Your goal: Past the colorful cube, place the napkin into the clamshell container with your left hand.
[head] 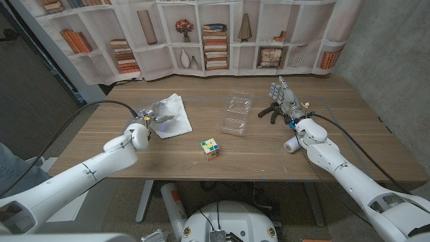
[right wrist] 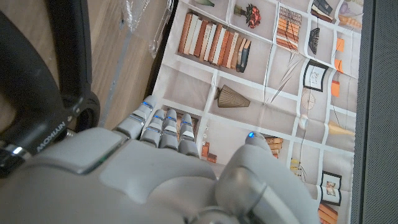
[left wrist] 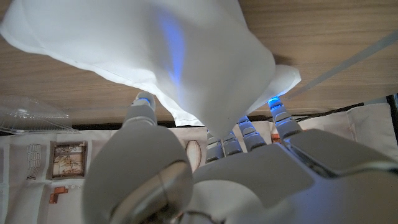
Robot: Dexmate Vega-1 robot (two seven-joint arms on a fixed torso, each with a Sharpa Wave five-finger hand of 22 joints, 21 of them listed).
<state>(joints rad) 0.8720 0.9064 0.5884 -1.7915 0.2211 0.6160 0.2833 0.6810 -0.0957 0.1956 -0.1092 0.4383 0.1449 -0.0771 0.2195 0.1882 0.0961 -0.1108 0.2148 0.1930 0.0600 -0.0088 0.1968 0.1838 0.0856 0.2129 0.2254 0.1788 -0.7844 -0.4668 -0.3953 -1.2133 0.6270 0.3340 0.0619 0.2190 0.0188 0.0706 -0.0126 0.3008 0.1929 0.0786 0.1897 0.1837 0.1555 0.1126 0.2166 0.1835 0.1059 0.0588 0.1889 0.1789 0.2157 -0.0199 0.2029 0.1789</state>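
A white napkin [head: 176, 113] lies on the wooden table at the left of centre, its near part bunched up. My left hand [head: 155, 117] is on that part. In the left wrist view a fold of the napkin [left wrist: 174, 56] runs down between the fingertips [left wrist: 277, 106] and the thumb, so the hand pinches it. The clear clamshell container [head: 234, 113] stands open right of the napkin, and its rim [left wrist: 28, 114] shows in the left wrist view. The colorful cube [head: 210, 148] sits nearer the front edge, between them. My right hand [head: 285, 99] stands upright at the right, fingers apart, holding nothing.
A black stand [head: 271, 113] sits just beside my right hand, and its leg [right wrist: 59, 93] crosses the right wrist view. A small white roll [head: 291, 144] lies by my right forearm. A bookshelf backdrop [head: 215, 33] hangs behind the table's far edge.
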